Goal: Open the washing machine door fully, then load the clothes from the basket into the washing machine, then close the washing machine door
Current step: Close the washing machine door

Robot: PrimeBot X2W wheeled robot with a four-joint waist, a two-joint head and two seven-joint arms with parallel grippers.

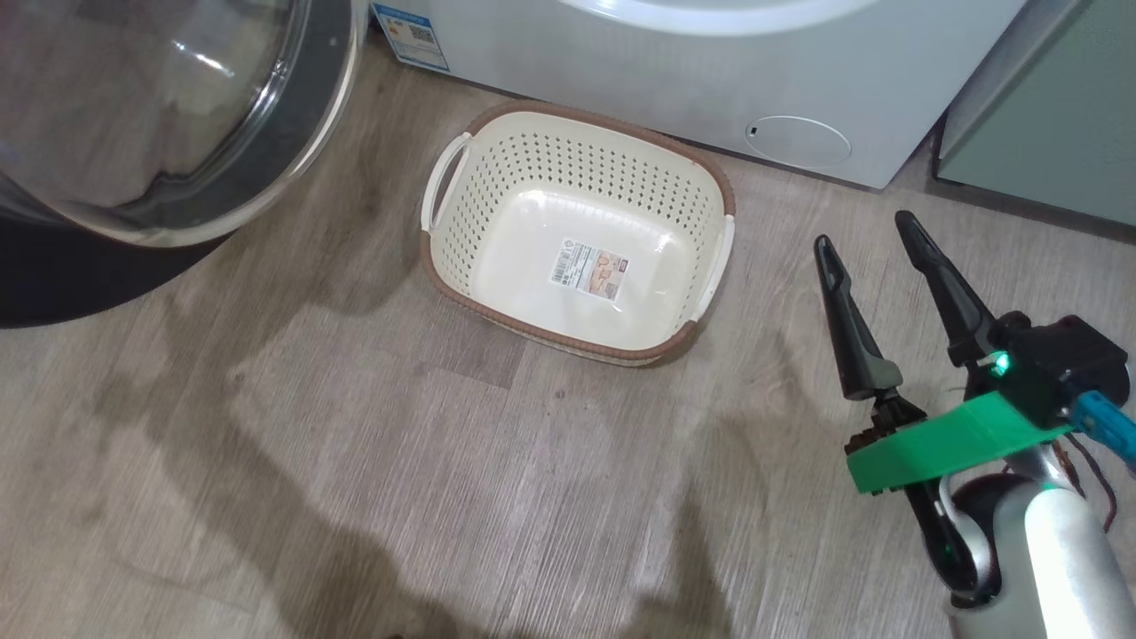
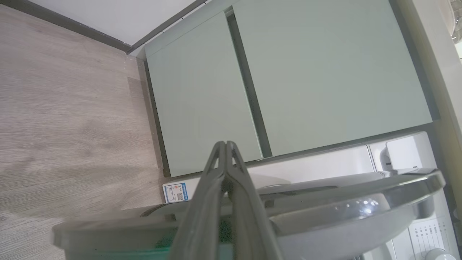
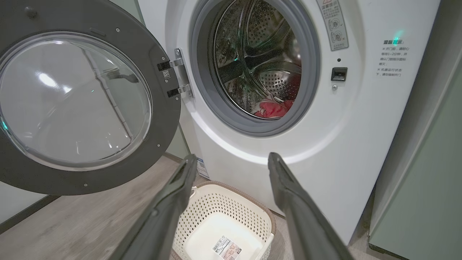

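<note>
The cream basket (image 1: 497, 191) stands on the floor before the white washing machine (image 1: 674, 89), nothing inside but its label sticker. The washing machine door (image 3: 85, 97) hangs wide open to the left; its glass bowl (image 1: 151, 98) fills the head view's upper left. Red clothes (image 3: 272, 108) lie at the bottom of the steel drum (image 3: 258, 54). My right gripper (image 1: 865, 231) is open and empty, low to the right of the basket (image 3: 223, 224). My left gripper (image 2: 225, 144) is shut on nothing, just above the door's rim (image 2: 397, 180).
Pale green cabinet doors (image 2: 281, 83) stand beside the machine, and another green cabinet (image 1: 1047, 115) sits at its right. A blue energy sticker (image 1: 408, 35) marks the machine's lower corner. Wood-look floor (image 1: 355, 461) spreads in front of the basket.
</note>
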